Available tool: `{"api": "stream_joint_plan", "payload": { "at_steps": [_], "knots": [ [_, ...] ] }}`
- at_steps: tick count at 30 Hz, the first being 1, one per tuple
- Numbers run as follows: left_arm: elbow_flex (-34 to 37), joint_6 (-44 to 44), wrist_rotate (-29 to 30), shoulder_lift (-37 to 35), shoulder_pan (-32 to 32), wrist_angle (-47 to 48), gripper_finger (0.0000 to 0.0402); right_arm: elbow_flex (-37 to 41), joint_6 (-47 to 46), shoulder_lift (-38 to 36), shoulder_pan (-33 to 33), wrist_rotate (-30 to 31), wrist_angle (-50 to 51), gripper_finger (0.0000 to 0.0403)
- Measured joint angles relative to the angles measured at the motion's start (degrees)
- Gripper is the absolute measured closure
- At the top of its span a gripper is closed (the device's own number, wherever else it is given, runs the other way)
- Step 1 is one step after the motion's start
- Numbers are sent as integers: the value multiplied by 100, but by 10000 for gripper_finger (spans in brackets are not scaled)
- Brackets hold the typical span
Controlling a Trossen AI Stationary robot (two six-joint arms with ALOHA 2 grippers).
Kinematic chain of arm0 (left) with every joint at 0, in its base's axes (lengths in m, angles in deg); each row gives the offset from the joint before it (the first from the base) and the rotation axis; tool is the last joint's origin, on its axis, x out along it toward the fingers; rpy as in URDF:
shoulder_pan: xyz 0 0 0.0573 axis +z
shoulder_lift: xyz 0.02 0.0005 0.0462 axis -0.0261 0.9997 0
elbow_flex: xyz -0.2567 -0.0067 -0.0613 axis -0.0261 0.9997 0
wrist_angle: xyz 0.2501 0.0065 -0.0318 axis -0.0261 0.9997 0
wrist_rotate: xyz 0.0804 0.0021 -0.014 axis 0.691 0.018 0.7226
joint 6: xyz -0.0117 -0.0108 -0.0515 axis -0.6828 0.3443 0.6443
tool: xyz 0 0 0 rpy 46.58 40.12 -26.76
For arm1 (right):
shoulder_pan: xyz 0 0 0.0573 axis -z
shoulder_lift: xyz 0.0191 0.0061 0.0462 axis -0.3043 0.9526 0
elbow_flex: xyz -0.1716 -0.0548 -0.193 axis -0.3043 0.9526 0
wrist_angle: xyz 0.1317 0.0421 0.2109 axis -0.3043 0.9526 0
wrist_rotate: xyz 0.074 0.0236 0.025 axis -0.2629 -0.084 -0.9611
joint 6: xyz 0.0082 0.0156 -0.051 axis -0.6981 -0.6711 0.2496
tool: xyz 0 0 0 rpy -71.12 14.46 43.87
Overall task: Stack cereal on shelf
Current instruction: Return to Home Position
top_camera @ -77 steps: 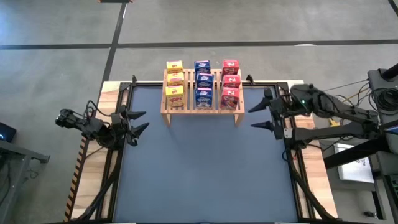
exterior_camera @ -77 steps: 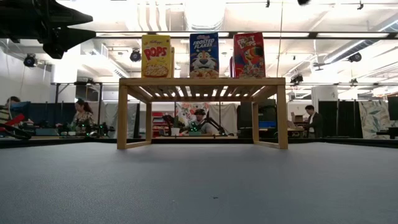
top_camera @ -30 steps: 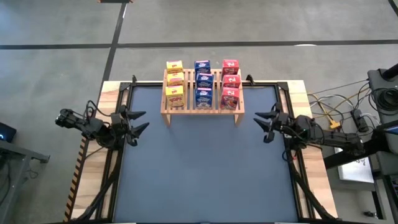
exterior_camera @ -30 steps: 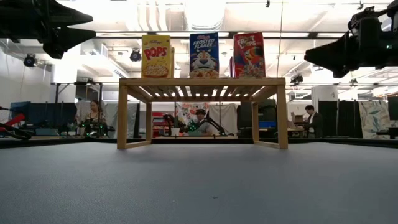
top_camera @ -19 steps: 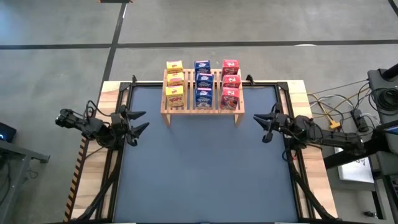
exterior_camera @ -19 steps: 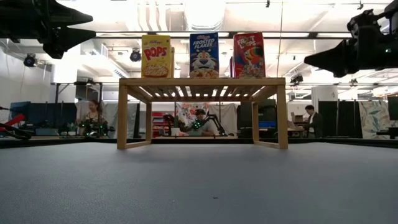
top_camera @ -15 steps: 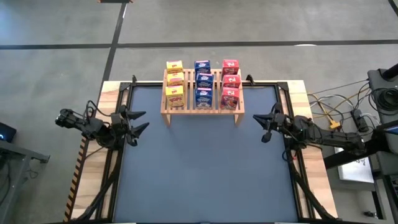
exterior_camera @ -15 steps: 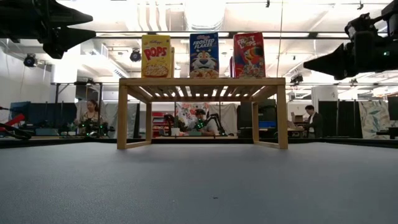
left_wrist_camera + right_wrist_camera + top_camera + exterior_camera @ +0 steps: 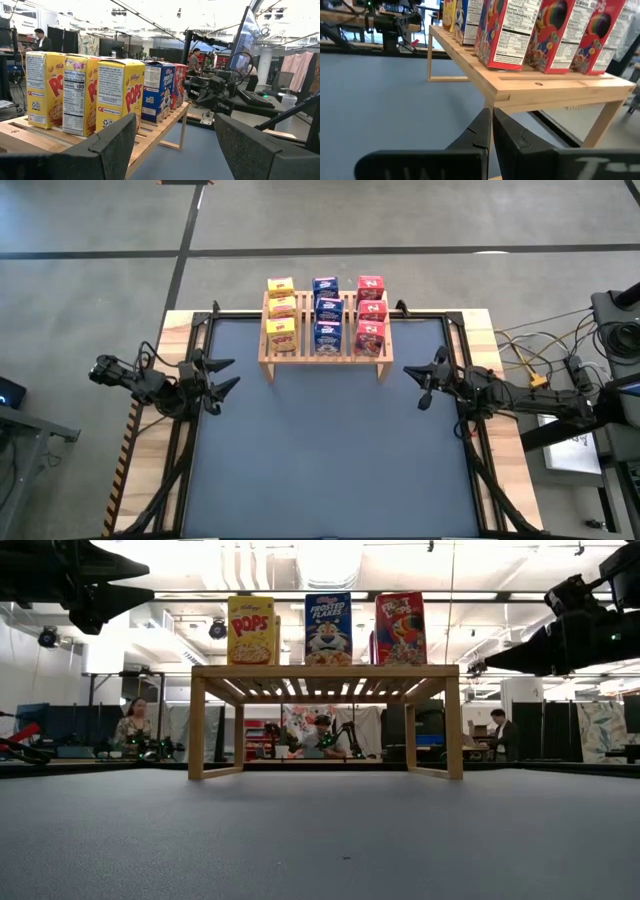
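Cereal (image 9: pixel 325 315) stood in three columns of three on the shelf (image 9: pixel 345 357) at the table's (image 9: pixel 320 450) 12 o'clock edge in the high view. The yellow boxes (image 9: pixel 281 312) were toward 9 o'clock, the blue boxes (image 9: pixel 326 310) in the middle and the red boxes (image 9: pixel 370 312) toward 3 o'clock. No box lay on the table, so the stacking looked done. The left gripper (image 9: pixel 222 376) waited at the 9 o'clock edge with its fingers spread. The right gripper (image 9: pixel 424 385) sat at the 3 o'clock edge, near the shelf's corner on that side.

In the low view the front box of each column stood upright on the slats. Both grippers hung high, well clear of the table.

The left wrist view looked along the yellow boxes between two fingers (image 9: pixel 112 145) set wide apart.

The right wrist view showed its fingers (image 9: pixel 481 129) pressed together, pointing at the shelf's leg under the red boxes.

The risk, as I judged it, lay with the right arm. If it swung toward 12 o'clock while folding away, it could clip that leg or the nearest red box. The boxes looked light and stood free, so a jolt to the shelf could topple a column.
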Motion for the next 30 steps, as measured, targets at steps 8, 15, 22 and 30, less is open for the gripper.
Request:
{"api": "stream_joint_plan", "payload": {
  "at_steps": [8, 15, 22, 30],
  "knots": [
    [0, 0, 0, 0, 2, 2, 148, -165, 201, -132, 0, 28, 109, 394],
    [0, 1, 0, 0, 0, 2, 148, -873, -282, -248, -2, -114, 1355, 394],
    [0, 2, 2, 0, 0, 2, 148, -1589, -1067, -241, -2, -144, 3089, 394],
    [0, 1, 0, 0, 0, 2, 148, -1986, -1063, -199, -2, -90, 3056, 394]
  ]
}}
